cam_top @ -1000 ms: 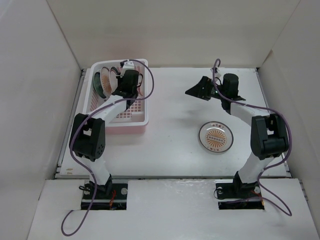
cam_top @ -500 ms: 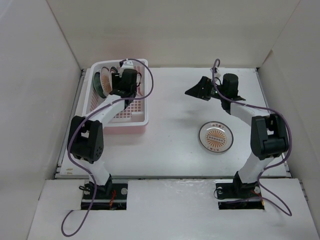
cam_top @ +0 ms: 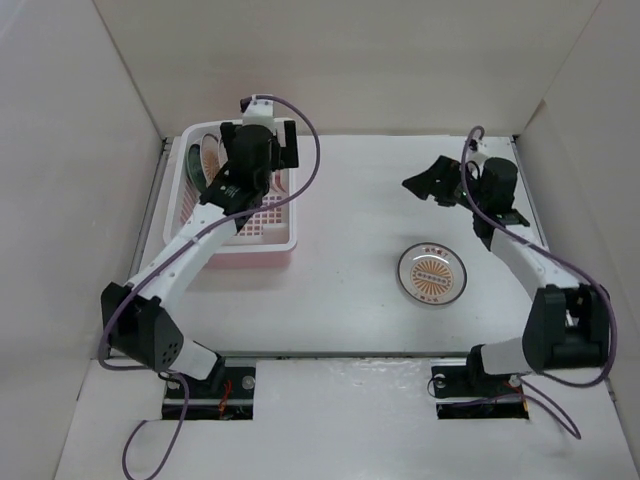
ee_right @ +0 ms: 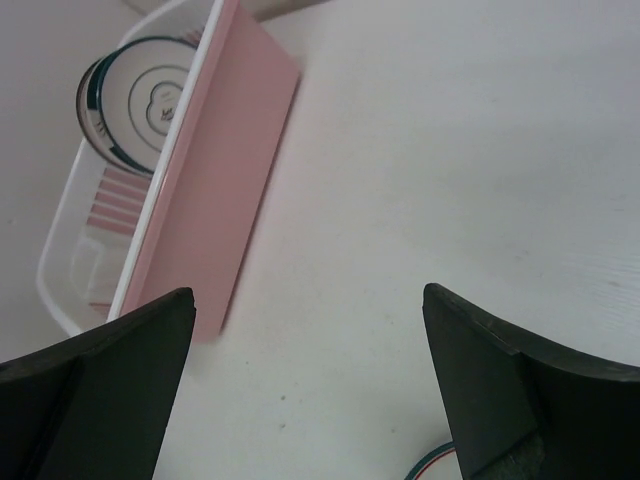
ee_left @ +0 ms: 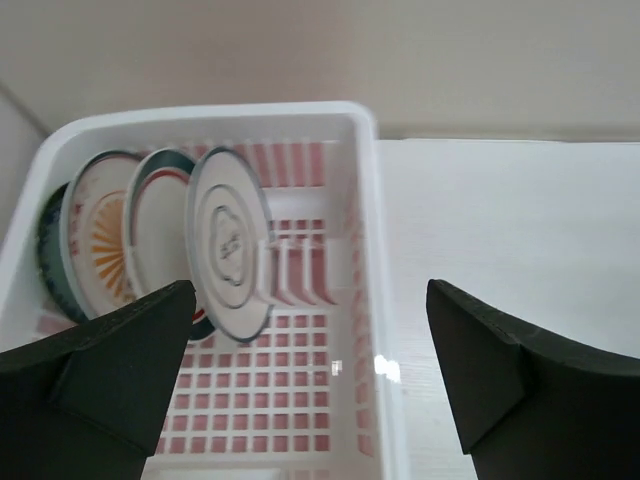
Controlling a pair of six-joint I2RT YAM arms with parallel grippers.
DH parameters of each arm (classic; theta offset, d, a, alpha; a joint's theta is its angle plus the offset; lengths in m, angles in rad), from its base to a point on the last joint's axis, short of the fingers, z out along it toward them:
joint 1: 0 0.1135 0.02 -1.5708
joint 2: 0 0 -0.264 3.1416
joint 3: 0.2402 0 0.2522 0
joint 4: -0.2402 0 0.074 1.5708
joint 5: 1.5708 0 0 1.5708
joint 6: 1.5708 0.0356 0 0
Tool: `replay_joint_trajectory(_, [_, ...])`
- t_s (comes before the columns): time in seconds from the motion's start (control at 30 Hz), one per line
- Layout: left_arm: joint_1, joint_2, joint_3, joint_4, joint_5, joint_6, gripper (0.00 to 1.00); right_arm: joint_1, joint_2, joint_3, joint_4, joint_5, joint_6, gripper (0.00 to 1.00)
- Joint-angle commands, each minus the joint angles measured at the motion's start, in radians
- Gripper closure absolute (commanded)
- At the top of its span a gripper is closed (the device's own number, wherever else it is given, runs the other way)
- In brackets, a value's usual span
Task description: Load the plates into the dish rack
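The pale pink dish rack (cam_top: 270,243) stands at the back left of the table. Several plates stand on edge in its far-left end: a dark teal one (ee_left: 50,262), an orange sunburst one (ee_left: 97,240), a green-rimmed one (ee_left: 155,215) and a grey-rimmed one (ee_left: 228,250). My left gripper (cam_top: 250,160) hangs open above the rack (ee_left: 385,330), holding nothing (ee_left: 310,290). A second sunburst plate (cam_top: 432,274) lies flat on the table at the right. My right gripper (cam_top: 432,180) hovers open behind it, and its wrist view catches only that plate's rim (ee_right: 432,468).
White walls close in the table on the left, back and right. The rack's pink side wall (ee_right: 215,180) shows across the table from the right wrist. The near half of the rack's grid floor (ee_left: 280,400) holds nothing.
My left gripper opened and rose away from the rack, leaving the grey-rimmed plate standing there. My right arm swung to the right and a little nearer, still open.
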Motion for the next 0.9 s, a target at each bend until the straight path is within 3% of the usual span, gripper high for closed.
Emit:
replay_joint_trajectory(0.0, [-0.037, -0.066, 0.054, -0.034, 0.186, -0.023, 0.01, 0.001, -0.150, -0.072, -0.069, 0.185, -0.052, 0.00])
replay_joint_trajectory(0.03, [-0.047, -0.076, 0.063, -0.034, 0.301, -0.023, 0.01, 0.001, -0.246, -0.094, -0.078, 0.216, -0.052, 0.00])
replay_joint_trajectory(0.17, [-0.139, -0.050, 0.074, -0.034, 0.533, -0.045, 0.01, 0.001, -0.519, -0.132, -0.141, 0.372, -0.061, 0.00])
replay_joint_trajectory(0.37, [-0.198, 0.085, 0.065, 0.066, 0.747, -0.112, 0.01, 0.010, -0.892, -0.059, -0.285, 0.509, -0.052, 0.00])
replay_joint_trajectory(0.63, [-0.216, 0.331, 0.151, 0.162, 1.073, -0.161, 0.01, 0.021, -1.026, 0.093, -0.399, 0.421, -0.106, 0.00])
replay_joint_trajectory(0.87, [-0.235, 0.611, 0.338, 0.161, 1.207, -0.229, 0.01, 0.062, -1.057, 0.145, -0.408, 0.292, -0.104, 0.00])
